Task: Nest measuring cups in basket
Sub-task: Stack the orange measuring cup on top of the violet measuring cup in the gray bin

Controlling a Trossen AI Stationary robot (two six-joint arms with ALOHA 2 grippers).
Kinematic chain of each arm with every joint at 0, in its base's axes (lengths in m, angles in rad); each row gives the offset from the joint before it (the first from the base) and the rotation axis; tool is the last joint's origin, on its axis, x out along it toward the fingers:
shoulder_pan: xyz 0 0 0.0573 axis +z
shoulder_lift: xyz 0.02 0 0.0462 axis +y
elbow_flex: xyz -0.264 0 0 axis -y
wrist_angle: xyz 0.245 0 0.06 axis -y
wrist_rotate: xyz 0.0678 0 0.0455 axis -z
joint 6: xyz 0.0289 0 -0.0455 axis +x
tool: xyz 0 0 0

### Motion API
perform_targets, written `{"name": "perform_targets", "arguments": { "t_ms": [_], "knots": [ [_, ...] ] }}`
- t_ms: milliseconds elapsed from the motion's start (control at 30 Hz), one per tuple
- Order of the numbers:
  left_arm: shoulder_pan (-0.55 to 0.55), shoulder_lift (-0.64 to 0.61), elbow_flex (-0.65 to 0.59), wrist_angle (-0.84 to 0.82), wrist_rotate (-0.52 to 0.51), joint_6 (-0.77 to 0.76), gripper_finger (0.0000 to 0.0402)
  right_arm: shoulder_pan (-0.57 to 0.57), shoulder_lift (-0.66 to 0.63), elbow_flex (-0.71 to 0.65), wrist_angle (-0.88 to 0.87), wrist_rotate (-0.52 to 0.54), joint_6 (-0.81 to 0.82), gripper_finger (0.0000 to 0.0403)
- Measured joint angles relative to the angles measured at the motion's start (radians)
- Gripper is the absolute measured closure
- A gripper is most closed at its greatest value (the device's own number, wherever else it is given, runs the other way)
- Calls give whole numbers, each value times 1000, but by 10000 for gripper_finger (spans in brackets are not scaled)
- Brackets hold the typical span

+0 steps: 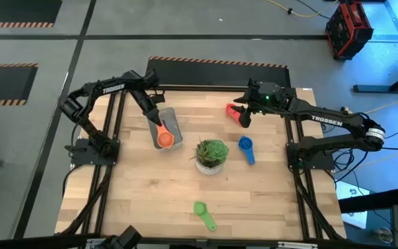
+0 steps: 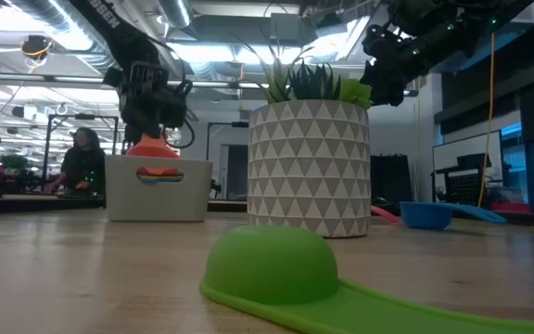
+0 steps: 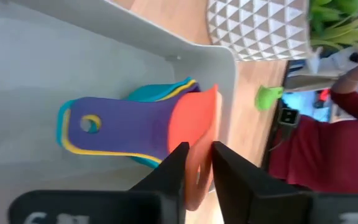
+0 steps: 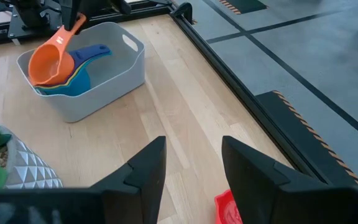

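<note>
The grey-white basket (image 1: 173, 115) stands on the table's far left part. It holds nested measuring cups: a purple one (image 3: 117, 127) over yellow and light blue ones. An orange cup (image 4: 51, 59) lies tilted on top. My left gripper (image 3: 199, 171) reaches into the basket from above, shut on the orange cup. My right gripper (image 4: 194, 168) hovers open at the far right, high above the table near a red cup (image 1: 234, 110), with nothing between its fingers. A blue cup (image 1: 246, 148) lies right of the plant. A green cup (image 1: 204, 214) lies bowl-down near the front edge. My left gripper has the orange cup's handle (image 3: 199, 134) between its two fingers, near the handle's free end. The fingers (image 3: 173, 171) come slanting down from above. The cup is tilted, handle raised; its bowl (image 4: 45, 65) rests on the nested cups in the basket.
A white triangle-patterned pot with a green plant (image 1: 211, 156) stands mid-table between the basket and the blue cup. A person in a red sleeve (image 3: 328, 149) is beyond the table's front edge. Bare wood lies toward the near left.
</note>
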Motion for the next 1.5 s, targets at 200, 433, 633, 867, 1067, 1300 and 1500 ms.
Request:
{"name": "perform_targets", "arguments": {
  "t_ms": [200,433,633,867,1067,1300,1500],
  "knots": [
    [-18,0,-1,20,-103,-7,291,0,0,0,0,0,0,241],
    [-38,0,-1,57,-205,-11,254,0,0,0,0,0,0,241],
    [-36,0,-1,137,-207,-52,253,0,0,0,0,0,0,241],
    [-19,0,-1,178,-208,-81,253,0,0,0,0,0,0,241],
    [-22,0,-1,174,-247,-83,251,0,0,0,0,0,-1,241],
    [-64,0,0,188,-366,-113,250,0,0,0,0,0,-2,241],
    [-98,0,0,206,-380,-114,250,0,0,0,0,0,-1,241]
  ]
}}
